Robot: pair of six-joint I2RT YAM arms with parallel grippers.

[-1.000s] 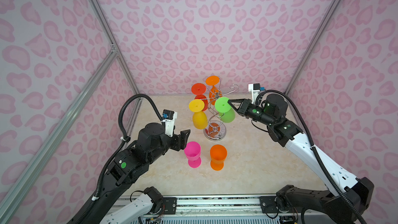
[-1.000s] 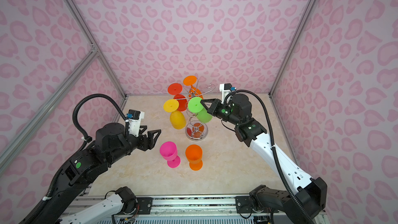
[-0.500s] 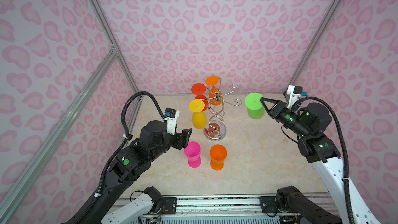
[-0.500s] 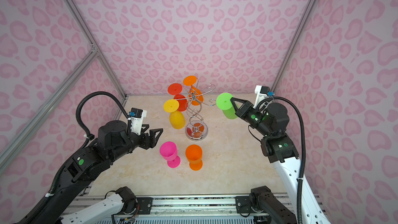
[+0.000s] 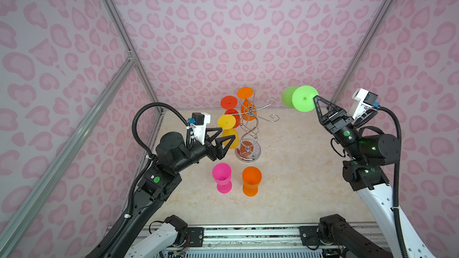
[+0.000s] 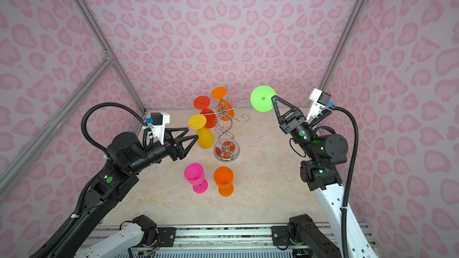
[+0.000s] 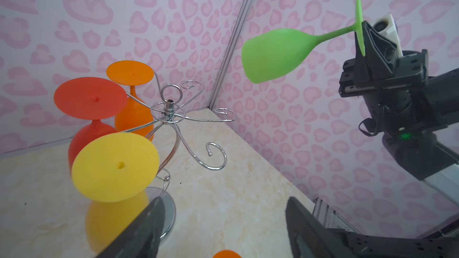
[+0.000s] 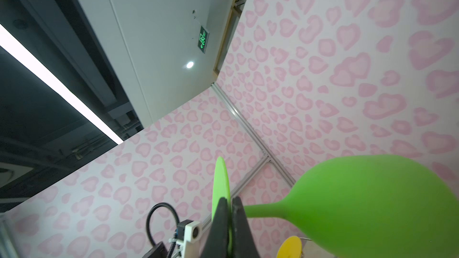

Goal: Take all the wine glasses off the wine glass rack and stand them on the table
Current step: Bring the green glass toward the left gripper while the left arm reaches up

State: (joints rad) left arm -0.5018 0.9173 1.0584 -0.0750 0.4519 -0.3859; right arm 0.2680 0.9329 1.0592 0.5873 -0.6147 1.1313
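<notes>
Green wine glass (image 5: 301, 98): it is held in the air, well apart from the wine glass rack (image 5: 248, 130) and to its right in both top views. It is laid on its side, with the bowl turned away from the gripping arm.
Right claw (image 5: 315, 98): it is clamped on the flat foot of the green wine glass, beside the stem. Neither the stem nor the bowl is gripped.
Left claw (image 5: 228, 134): the fingers are apart and nothing is held. It is being moved up in front of the yellow wine glass (image 5: 226, 121), clear of its hanging bowl.
Rack load: the yellow wine glass, the red wine glass (image 5: 229, 102) and the hanging orange wine glass (image 5: 245, 93) are hung upside down by their feet.
Bench (image 5: 298, 170): the pink wine glass (image 5: 221, 173) and the standing orange wine glass (image 5: 251, 177) are set upright side by side in front of the rack.
Stage: the lift-off is judged done for the green glass; righting it and setting it down is judged to remain.
Risk, slip: the bowl's weight is carried far out from a thin pinch on the foot, so the glass could be swung or dropped during a quick turn.
Risk, knock: the yellow glass could be nudged off its arm, or the rack rocked, if the left claw is advanced carelessly.
</notes>
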